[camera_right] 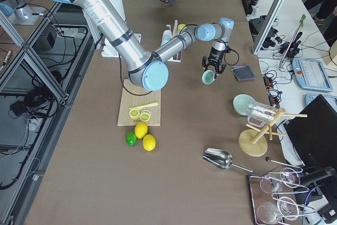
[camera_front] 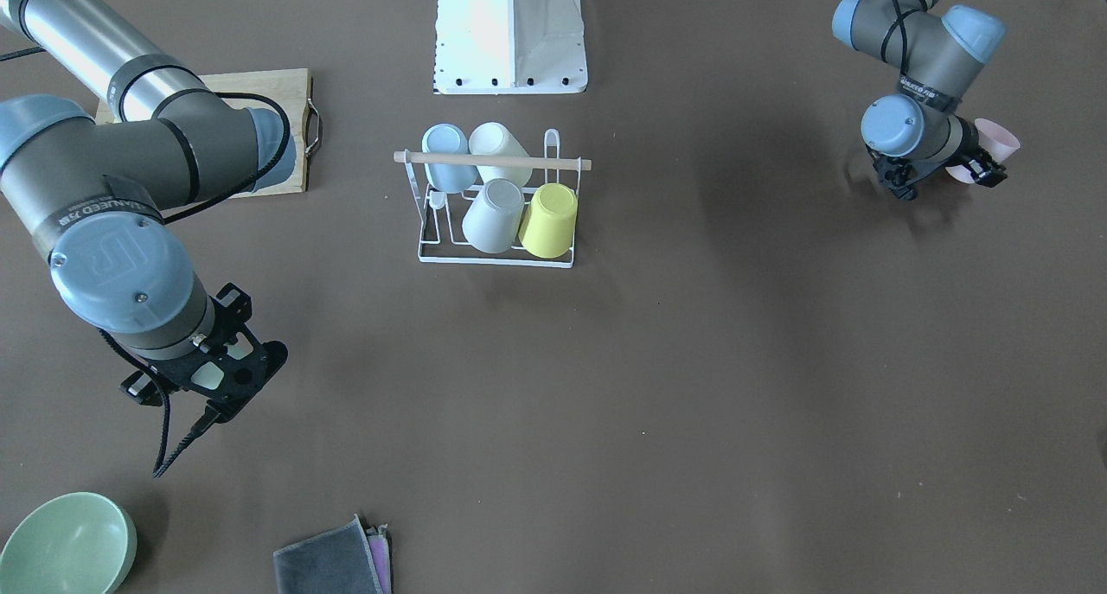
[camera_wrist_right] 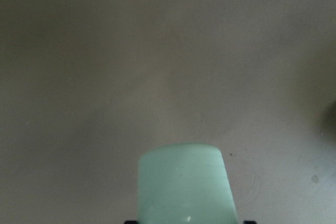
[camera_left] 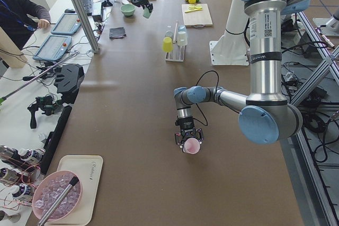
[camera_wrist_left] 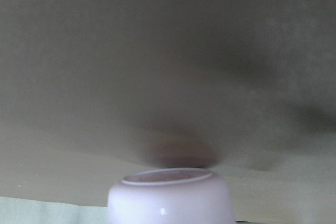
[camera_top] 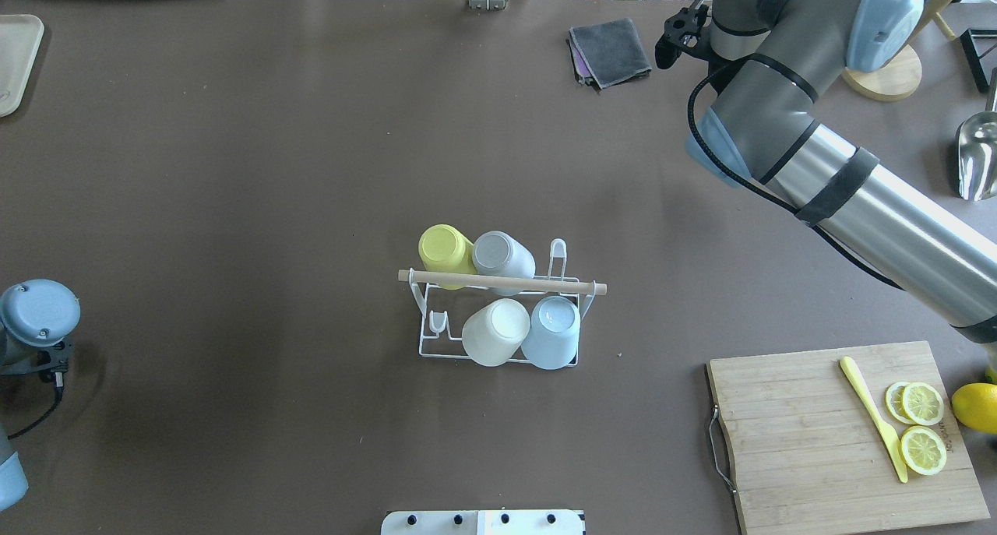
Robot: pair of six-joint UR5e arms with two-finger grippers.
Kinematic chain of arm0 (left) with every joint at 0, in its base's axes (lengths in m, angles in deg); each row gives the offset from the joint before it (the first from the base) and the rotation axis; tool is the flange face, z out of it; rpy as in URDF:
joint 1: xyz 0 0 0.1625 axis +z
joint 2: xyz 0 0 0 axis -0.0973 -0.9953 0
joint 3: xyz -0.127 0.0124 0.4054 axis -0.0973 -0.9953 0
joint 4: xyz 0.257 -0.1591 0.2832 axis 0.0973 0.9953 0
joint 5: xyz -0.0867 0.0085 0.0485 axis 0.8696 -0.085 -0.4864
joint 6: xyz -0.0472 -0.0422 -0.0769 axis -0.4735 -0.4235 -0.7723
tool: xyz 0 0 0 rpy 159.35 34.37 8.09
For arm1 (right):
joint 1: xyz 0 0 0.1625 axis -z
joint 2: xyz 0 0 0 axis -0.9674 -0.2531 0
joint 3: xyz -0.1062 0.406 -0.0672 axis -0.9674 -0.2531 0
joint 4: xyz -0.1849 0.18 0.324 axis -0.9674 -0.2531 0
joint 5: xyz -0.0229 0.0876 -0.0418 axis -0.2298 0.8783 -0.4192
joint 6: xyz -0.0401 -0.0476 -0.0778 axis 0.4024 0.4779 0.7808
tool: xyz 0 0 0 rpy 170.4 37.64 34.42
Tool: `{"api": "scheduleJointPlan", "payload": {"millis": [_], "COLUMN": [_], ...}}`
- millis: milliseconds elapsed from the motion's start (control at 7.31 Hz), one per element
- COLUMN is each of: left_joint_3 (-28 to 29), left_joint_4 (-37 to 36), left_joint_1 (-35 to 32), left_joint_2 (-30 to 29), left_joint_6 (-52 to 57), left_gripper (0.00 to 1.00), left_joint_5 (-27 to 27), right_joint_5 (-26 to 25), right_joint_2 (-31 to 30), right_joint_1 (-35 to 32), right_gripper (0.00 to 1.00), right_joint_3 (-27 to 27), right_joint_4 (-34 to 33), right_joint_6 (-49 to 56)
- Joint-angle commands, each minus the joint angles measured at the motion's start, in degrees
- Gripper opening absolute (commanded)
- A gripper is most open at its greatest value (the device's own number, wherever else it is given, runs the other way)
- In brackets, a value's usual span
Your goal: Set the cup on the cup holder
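The cup holder (camera_front: 493,160) is a white wire rack with a wooden rod across its top, at the table's middle (camera_top: 498,283). Several cups sit upside down on its prongs: yellow (camera_front: 549,220), grey (camera_front: 494,216), white (camera_front: 500,150) and blue (camera_front: 448,157). My left gripper (camera_left: 189,140) is closing on a pink cup (camera_front: 995,144), far from the rack at the table's left end; the cup fills the bottom of the left wrist view (camera_wrist_left: 170,195). My right gripper (camera_right: 209,72) is shut on a pale green cup (camera_wrist_right: 184,182) held above the table, off to the rack's right and far side.
A wooden cutting board (camera_top: 810,434) with lemon slices and a yellow knife lies near my right side. A green bowl (camera_front: 65,542) and a grey cloth (camera_front: 329,559) lie at the far edge. The robot's base (camera_front: 510,32) stands behind the rack.
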Motion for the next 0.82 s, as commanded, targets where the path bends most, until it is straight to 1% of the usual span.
{"api": "scheduleJointPlan", "payload": {"millis": [0,137,274,410,547,684], "left_joint_3": [0.0,-0.1,-0.3,-0.6,-1.2,-1.5], "left_joint_4": [2.2,2.5,2.6,2.5,2.5,2.5], "left_joint_1": [-0.1,-0.1,-0.8,-1.8,-3.1,-4.3], "left_joint_2": [1.4,1.4,1.4,1.4,1.3,1.0], "left_joint_6": [0.0,1.5,2.6,3.4,4.7,5.6], "left_gripper": [0.78,0.77,0.77,0.77,0.75,0.75], "left_joint_5": [0.0,0.0,0.0,0.0,0.0,0.0], "right_joint_5": [3.5,4.5,5.3,6.0,6.1,6.0], "right_joint_2": [-2.5,-3.2,-4.7,-6.8,-8.8,-9.2], "right_joint_1": [-1.2,-1.2,-1.2,-1.2,-1.1,-1.2], "right_gripper": [0.46,0.46,0.46,0.46,0.46,0.46], "right_joint_3": [3.4,3.3,3.3,3.2,3.1,2.8], "right_joint_4": [11.6,18.2,26.6,36.4,46.8,54.0], "right_joint_6": [-9.5,-14.6,-18.4,-23.9,-31.0,-36.2]}}
